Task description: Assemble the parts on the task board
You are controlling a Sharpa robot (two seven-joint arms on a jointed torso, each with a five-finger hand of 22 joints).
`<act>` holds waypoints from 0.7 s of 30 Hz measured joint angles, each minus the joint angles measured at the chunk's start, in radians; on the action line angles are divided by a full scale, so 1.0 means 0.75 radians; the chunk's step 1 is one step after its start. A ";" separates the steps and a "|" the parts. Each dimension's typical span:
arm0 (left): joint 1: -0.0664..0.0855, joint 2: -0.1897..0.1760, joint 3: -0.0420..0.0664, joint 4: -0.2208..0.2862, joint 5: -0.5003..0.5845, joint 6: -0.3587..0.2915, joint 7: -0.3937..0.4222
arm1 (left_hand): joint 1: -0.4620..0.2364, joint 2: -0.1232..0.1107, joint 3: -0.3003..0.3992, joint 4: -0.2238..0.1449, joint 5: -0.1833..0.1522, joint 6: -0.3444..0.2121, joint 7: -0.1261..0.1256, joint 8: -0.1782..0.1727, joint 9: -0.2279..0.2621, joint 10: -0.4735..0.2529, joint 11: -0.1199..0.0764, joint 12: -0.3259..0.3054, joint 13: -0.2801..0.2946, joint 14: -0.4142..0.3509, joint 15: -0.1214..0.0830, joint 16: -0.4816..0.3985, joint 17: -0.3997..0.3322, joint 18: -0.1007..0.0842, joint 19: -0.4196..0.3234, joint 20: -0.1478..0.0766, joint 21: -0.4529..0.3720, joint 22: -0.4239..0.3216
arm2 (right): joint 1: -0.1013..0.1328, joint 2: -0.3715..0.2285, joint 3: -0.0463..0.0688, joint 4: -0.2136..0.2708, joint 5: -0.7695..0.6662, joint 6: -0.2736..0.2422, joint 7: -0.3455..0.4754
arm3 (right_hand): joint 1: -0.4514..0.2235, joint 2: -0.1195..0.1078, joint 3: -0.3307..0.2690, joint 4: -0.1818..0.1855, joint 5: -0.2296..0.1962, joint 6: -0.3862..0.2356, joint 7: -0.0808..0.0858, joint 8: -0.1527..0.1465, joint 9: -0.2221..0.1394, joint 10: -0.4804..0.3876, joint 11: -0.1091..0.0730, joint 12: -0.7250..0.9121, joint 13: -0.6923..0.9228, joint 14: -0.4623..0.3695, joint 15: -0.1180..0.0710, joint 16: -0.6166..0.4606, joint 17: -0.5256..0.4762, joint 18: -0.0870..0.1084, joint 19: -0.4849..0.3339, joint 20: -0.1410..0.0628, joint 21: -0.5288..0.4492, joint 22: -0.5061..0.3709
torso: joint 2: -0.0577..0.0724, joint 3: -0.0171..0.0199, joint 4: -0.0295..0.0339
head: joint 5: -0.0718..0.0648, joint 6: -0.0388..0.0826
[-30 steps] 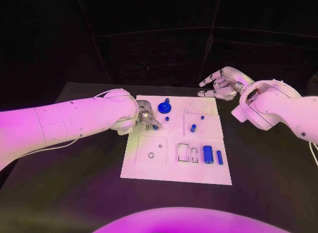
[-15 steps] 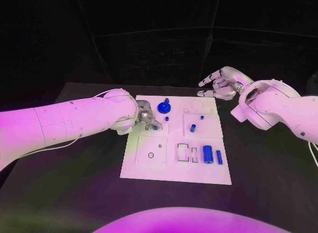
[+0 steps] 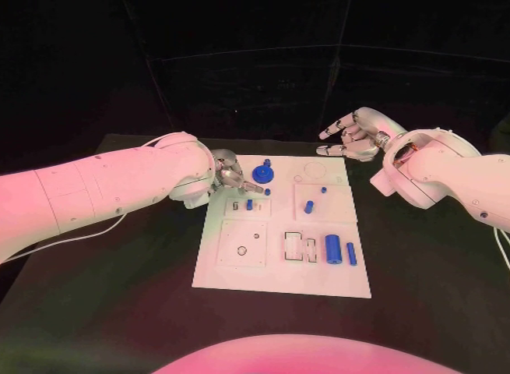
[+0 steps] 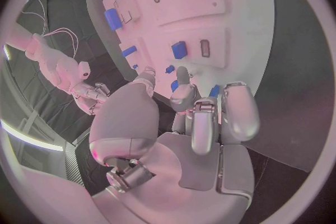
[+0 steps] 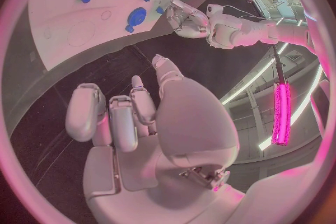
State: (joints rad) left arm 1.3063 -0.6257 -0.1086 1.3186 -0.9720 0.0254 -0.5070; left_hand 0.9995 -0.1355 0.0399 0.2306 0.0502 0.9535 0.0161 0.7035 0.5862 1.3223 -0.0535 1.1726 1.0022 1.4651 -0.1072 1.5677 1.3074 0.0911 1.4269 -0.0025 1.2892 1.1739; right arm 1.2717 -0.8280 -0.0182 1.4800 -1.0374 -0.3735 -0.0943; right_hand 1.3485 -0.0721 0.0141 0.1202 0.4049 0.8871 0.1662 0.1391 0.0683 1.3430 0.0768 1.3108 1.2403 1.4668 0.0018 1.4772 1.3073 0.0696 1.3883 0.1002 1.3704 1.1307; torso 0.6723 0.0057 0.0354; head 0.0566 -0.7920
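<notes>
A: Item one, task board [image 3: 279,276]. Where does it sit?

B: White plate, middle of the black table [image 3: 120,312], long side running near to far. Contents: a large blue cylinder [image 3: 333,248] and a slim blue bar [image 3: 351,252] side by side at the near right; a small blue peg [image 3: 308,206] standing mid-board; a small blue piece [image 3: 249,204] in the left block; a round blue knob part [image 3: 262,171] at the far left.

A: Item two, left hand [image 3: 234,179]?

B: Over the far-left corner of the board, just left of the knob part. Fingers drawn fairly close together, tips pointing at the board. In the left wrist view the fingertips [image 4: 183,75] lie over small blue pieces, but whether anything is pinched between them I cannot tell.

A: Item three, right hand [image 3: 356,134]?

B: Beyond the board's far right corner, raised, fingers apart and loosely curled, holding nothing. Well apart from every part.

A: Step in hand, by your reckoning?

B: Likely a pick or seat among the small parts at the far left. To do it well: come down straight over one piece, pinch it squarely from two sides, keep the other fingers off the knob part close by, and keep the piece upright when lifting or pressing it home. The right hand should stay wide of the board.
</notes>
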 measured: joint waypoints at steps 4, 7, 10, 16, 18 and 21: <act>0.012 -0.014 0.039 -0.005 0.020 0.015 0.002 | 0.042 0.019 -0.018 0.001 0.000 -0.027 0.012 -0.017 -0.010 -0.030 0.012 -0.037 -0.048 0.000 0.000 0.000 0.000 0.000 -0.011 0.011 -0.027 -0.033 | 0.000 0.003 0.000 -0.006 0.002 0.000 0.001 | 0.000 0.000 0.000 0.000 0.000 -0.004 -0.004 0.000 0.000 0.000 0.000 -0.005 -0.002 0.000 0.000 0.000 0.000 0.000 0.000 0.000 0.000 -0.003 | 0.000 0.0000 0.0006 | 0.000 0.005; 0.031 -0.017 0.055 -0.037 0.035 0.057 0.007 | 0.095 0.045 -0.029 -0.004 0.000 -0.055 0.031 -0.049 -0.031 -0.056 0.029 -0.067 -0.085 0.000 0.011 0.000 0.000 0.000 -0.027 0.017 -0.051 -0.059 | 0.000 0.006 0.000 -0.009 0.004 0.000 0.001 | 0.000 0.000 0.000 0.000 0.000 -0.004 -0.004 0.000 0.000 0.000 0.000 -0.005 -0.002 0.000 0.000 0.000 0.000 0.000 0.000 0.000 0.000 -0.003 | 0.000 0.0004 0.0009 | 0.000 0.012; 0.048 -0.008 0.064 -0.098 0.052 0.114 0.014 | 0.122 0.072 -0.029 -0.004 0.000 -0.088 0.041 -0.076 -0.051 -0.067 0.041 -0.079 -0.105 0.000 0.015 0.000 0.000 0.000 -0.032 0.023 -0.056 -0.069 | 0.000 0.007 0.000 -0.012 0.005 0.000 0.001 | 0.000 0.000 0.000 0.000 0.000 -0.004 -0.004 0.000 0.000 0.000 0.000 -0.005 -0.002 0.000 0.000 0.000 0.000 0.000 0.000 0.000 0.000 -0.003 | 0.001 0.0012 0.0009 | 0.005 0.025; 0.060 0.056 0.069 -0.257 0.062 0.225 0.030 | 0.154 0.104 -0.029 -0.004 0.000 -0.098 0.057 -0.112 -0.094 -0.079 0.052 -0.082 -0.107 0.005 0.034 0.000 0.000 0.000 -0.034 0.035 -0.062 -0.071 | 0.000 0.013 0.000 -0.015 0.007 0.000 0.001 | 0.000 0.000 0.000 0.000 0.000 -0.004 -0.004 0.000 0.000 0.000 0.000 -0.005 -0.002 0.000 0.000 0.000 0.001 0.000 0.000 0.000 0.000 -0.005 | 0.003 0.0023 0.0008 | 0.008 0.034; 0.061 0.076 0.069 -0.305 0.054 0.255 0.037 | 0.160 0.110 -0.033 0.000 0.000 -0.085 0.057 -0.112 -0.100 -0.078 0.053 -0.081 -0.102 0.005 0.034 0.000 0.000 0.000 -0.034 0.035 -0.062 -0.066 | 0.000 0.014 0.000 -0.015 0.007 0.001 0.001 | 0.000 0.000 0.000 0.000 0.000 -0.004 -0.004 0.000 0.000 0.000 0.000 -0.005 -0.002 0.000 0.000 0.000 0.001 0.000 0.000 0.000 0.000 -0.005 | 0.003 0.0019 0.0008 | 0.009 0.035; 0.063 0.103 0.067 -0.367 0.036 0.286 0.045 | 0.160 0.110 -0.040 0.008 0.000 -0.077 0.055 -0.112 -0.108 -0.069 0.052 -0.075 -0.098 0.005 0.034 0.000 0.000 0.000 -0.030 0.039 -0.061 -0.055 | 0.000 0.017 0.000 -0.017 0.007 0.002 0.001 | 0.000 0.000 0.000 0.000 0.000 -0.004 -0.004 0.000 0.000 -0.005 -0.005 -0.005 -0.004 0.000 0.000 0.000 0.001 0.000 0.000 0.000 0.000 -0.005 | 0.003 0.0017 0.0004 | 0.011 0.036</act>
State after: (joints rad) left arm 1.3533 -0.5484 -0.0586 1.0431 -0.9448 0.2401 -0.4729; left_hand 1.1192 -0.0532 0.0095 0.2363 0.0502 0.8955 0.0570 0.6196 0.5052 1.2706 -0.0143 1.1163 0.9288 1.4689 -0.0816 1.5677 1.3074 0.0913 1.4046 0.0264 1.2435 1.1328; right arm 1.2717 -0.8153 -0.0184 1.4672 -1.0319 -0.3724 -0.0933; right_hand 1.3486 -0.0720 0.0141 0.1202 0.4048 0.8839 0.1630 0.1391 0.0684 1.3395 0.0731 1.3070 1.2371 1.4668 0.0018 1.4773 1.3080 0.0696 1.3884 0.1001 1.3705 1.1270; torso 0.6748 0.0069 0.0357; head 0.0647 -0.7651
